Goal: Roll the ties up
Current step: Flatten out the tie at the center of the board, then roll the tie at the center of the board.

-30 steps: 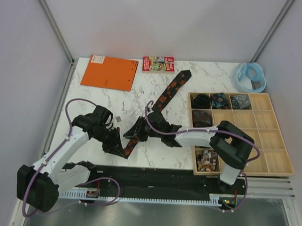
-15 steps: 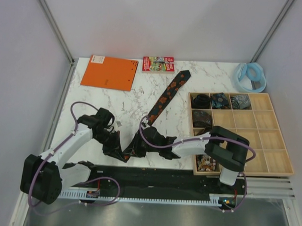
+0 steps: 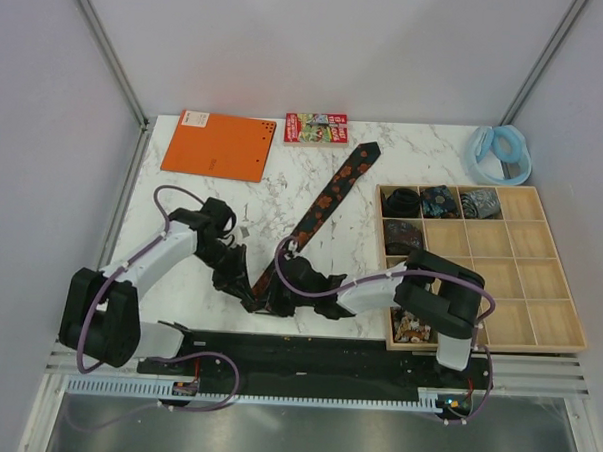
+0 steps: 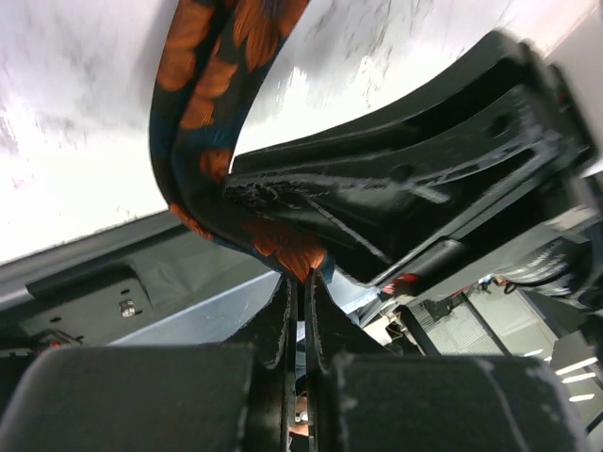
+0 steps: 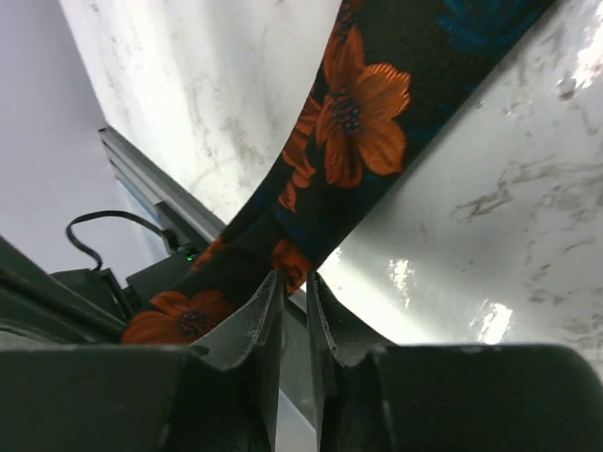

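From above, the floral tie [image 3: 328, 197] lies diagonally across the marble bench [image 3: 405, 155]. Its pointed far end is near the back edge and its near end is gathered at the front, where the left gripper [image 3: 241, 286] and the right gripper [image 3: 276, 303] meet just beside each other. Coiled ties [image 3: 440, 201] sit in the back compartments of the wooden tray [image 3: 552, 342] on the right. In the left wrist view the jaws are drawn almost together, and a fold of orange-flowered fabric seems pinched at their tips, though the contact is partly hidden. The other arm's black gripper lies against the tie's loop. In the right wrist view the jaws stand narrow with the tie's folded edge held between them, and the rest of the tie runs away over the bench.
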`<state>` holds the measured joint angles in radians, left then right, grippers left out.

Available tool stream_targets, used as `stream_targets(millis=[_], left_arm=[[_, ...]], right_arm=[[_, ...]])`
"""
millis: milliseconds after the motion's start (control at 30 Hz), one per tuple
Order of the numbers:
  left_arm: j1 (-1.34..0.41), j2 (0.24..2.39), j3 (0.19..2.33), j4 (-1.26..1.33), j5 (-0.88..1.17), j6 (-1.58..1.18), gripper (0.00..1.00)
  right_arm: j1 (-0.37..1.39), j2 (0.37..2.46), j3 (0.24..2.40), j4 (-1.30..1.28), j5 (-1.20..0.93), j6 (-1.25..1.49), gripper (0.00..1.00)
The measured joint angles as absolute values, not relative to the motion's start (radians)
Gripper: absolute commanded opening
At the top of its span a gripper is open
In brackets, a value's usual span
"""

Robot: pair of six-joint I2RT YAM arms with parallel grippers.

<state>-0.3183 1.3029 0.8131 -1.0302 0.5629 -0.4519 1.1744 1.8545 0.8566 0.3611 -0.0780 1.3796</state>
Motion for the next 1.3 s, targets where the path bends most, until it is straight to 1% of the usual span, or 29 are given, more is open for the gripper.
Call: stream_targets(millis=[233, 433, 600, 733, 1000, 1067, 1100, 1133, 1200, 1233, 1300], left_arm=[[-0.295, 1.448, 0.898, -0.986, 0.599, -0.427, 0.02], [-0.274, 1.543, 0.949, -0.97, 0.628, -0.408, 0.02], [-0.266, 1.613, 0.991, -0.963, 0.634, -0.39, 0.03], [-0.259, 1.646, 1.007, -0.952, 0.634, -0.379, 0.22], [-0.243, 1.682, 1.019, -0.919, 0.634, -0.376, 0.3], [-0.242, 1.7, 1.03, -0.91, 0.634, -0.376, 0.35], [-0.242, 1.708, 1.034, -0.907, 0.634, -0.375, 0.41], [-0.242, 1.716, 1.04, -0.903, 0.634, -0.375, 0.43], [-0.242, 1.729, 1.048, -0.899, 0.634, -0.374, 0.44], [-0.242, 1.735, 1.054, -0.896, 0.634, -0.374, 0.5], [-0.242, 1.742, 1.061, -0.89, 0.633, -0.373, 0.54]], right_arm=[[1.093, 1.886, 0.937, 0.246, -0.102, 1.272, 0.31], [0.978, 1.872, 0.964, 0.141, -0.115, 1.169, 0.33], [0.954, 1.809, 0.964, 0.056, -0.11, 1.105, 0.34], [0.955, 1.755, 0.964, 0.015, -0.104, 1.072, 0.34], [0.955, 1.711, 0.96, -0.019, -0.096, 1.053, 0.34], [0.954, 1.705, 0.96, -0.024, -0.096, 1.049, 0.34], [0.954, 1.702, 0.96, -0.026, -0.096, 1.048, 0.34], [0.955, 1.698, 0.96, -0.029, -0.096, 1.045, 0.34], [0.955, 1.689, 0.96, -0.036, -0.096, 1.042, 0.35], [0.955, 1.684, 0.96, -0.04, -0.096, 1.041, 0.35], [0.955, 1.674, 0.96, -0.044, -0.096, 1.039, 0.36]])
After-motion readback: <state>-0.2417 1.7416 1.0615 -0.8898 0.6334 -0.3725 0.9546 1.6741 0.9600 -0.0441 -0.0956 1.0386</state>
